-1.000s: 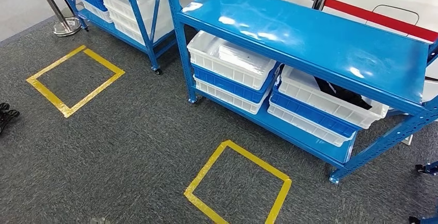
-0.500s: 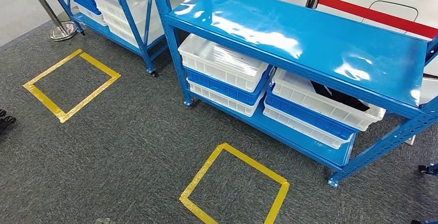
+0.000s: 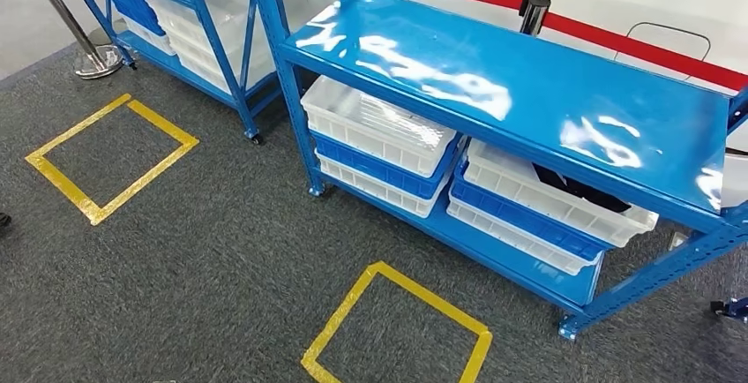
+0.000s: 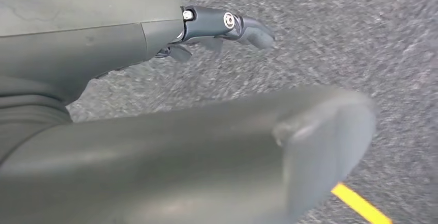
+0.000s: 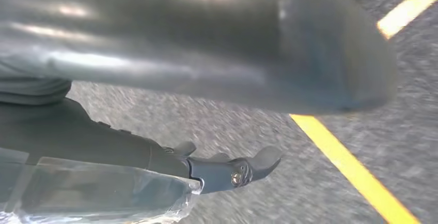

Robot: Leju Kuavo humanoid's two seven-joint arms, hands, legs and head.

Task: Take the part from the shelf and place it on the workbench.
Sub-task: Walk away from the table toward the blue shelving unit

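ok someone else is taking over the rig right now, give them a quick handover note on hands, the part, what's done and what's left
Left hand: hangs over the grey carpet, fingers apart, holding nothing.
Right hand: also over the carpet, near a yellow tape line, holding nothing.
Part: a dark item lies in the top white bin on the right of the blue shelf, under its top board; likely the part, though too hidden to be sure.
Done: nothing picked yet; the robot stands facing the shelf, with a yellow floor square in front.
Left: reach into the bin, take the part, carry it to the workbench.
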